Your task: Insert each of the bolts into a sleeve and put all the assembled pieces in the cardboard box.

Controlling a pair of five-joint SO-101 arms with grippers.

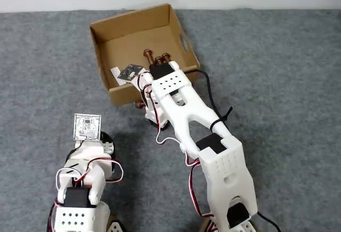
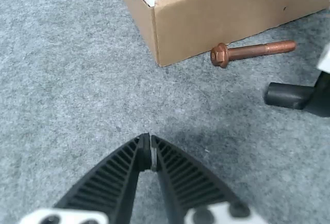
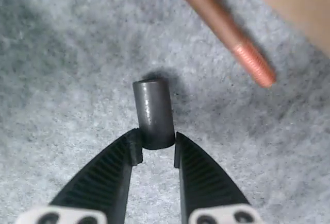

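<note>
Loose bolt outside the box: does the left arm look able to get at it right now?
Probably yes. The bolt lies on bare carpet beside the cardboard box, with nothing between it and the shut left end effector.

- I see one copper bolt (image 2: 251, 51) lying flat just outside the open cardboard box (image 1: 128, 45).
- The dark sleeve (image 3: 153, 113) is pinched at one end by my right gripper (image 3: 156, 144).
- More copper bolt heads (image 1: 156, 57) cluster inside the box.
</note>
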